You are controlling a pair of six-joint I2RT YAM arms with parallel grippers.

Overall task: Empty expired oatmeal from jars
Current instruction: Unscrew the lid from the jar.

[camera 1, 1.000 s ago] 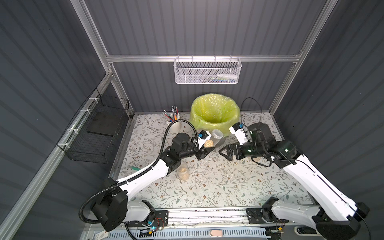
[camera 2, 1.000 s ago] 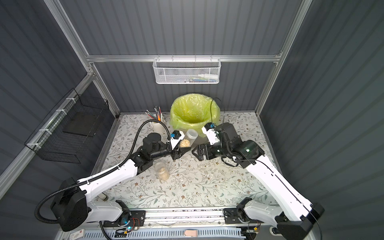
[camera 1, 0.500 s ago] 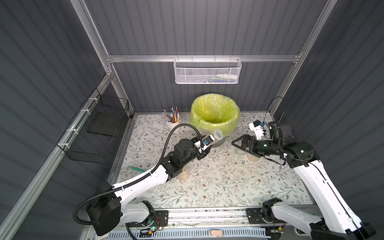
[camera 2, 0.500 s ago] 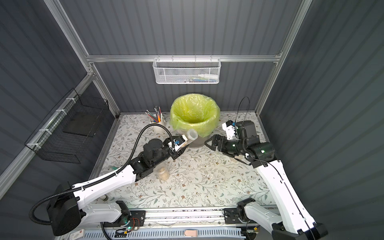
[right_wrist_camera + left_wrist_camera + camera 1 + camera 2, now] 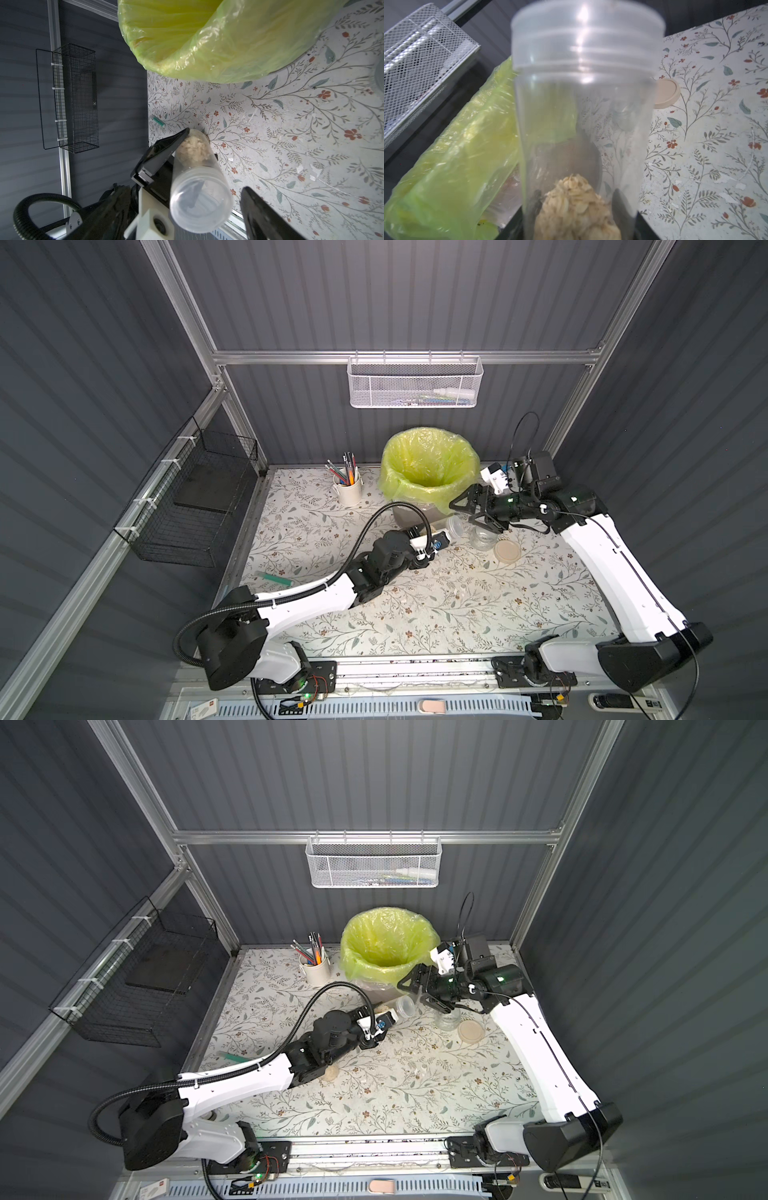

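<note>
Holds tilted jar point(image 5: 454, 526) in left pincer point(image 5: 435, 531), mid-frame in both top views, mouth end toward bin point(image 5: 411, 493). Has oatmeal point(image 5: 575, 207) clumped at gripped end. Shows right pincer point(image 5: 471, 515) wide, nothing in it, just right of that mouth. Has squat jar point(image 5: 482, 540) on counter point(image 5: 457, 614) right of centre, lid point(image 5: 507, 551) just beside. Half-hides 3rd jar point(image 5: 331, 1073), also part-full, under left arm point(image 5: 232, 1081).
</note>
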